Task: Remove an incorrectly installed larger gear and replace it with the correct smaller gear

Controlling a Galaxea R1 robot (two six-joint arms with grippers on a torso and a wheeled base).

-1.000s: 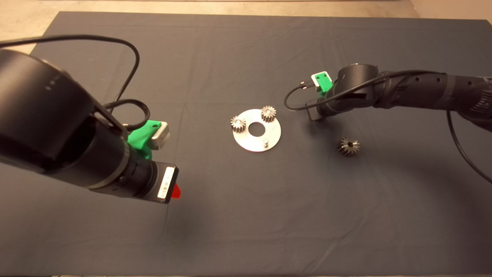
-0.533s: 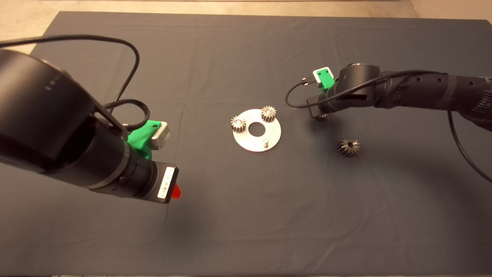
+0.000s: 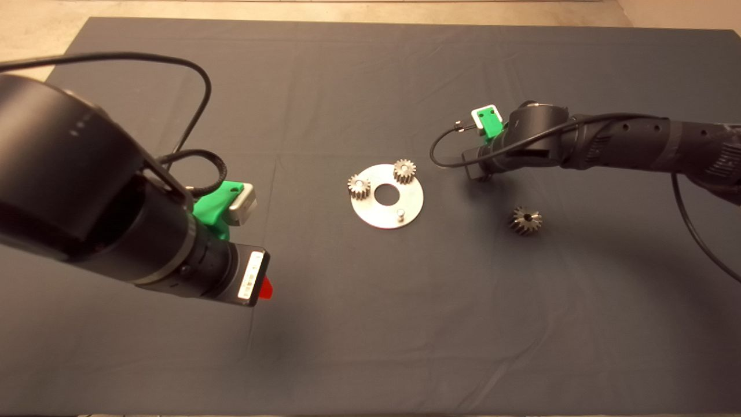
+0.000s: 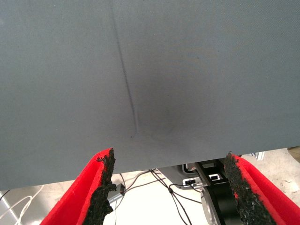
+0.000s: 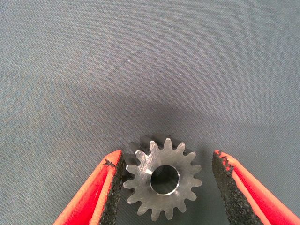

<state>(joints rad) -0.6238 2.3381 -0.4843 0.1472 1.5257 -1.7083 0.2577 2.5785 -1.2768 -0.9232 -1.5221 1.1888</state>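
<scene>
Lowered again over the mat since a moment ago, the right end effector [image 5: 166, 187] stands open astride the smaller gear [image 5: 162, 178], one pad touching its teeth, the other just clear. A good grasp calls for centring before closing, so the gear lifts level for the bare pin [image 3: 399, 213] on the plate [image 3: 386, 223]. From overhead, the wrist hides that gear. Well aside lies the larger gear [image 3: 525, 220]. Open and empty, the left end effector [image 4: 171, 187] waits.
</scene>
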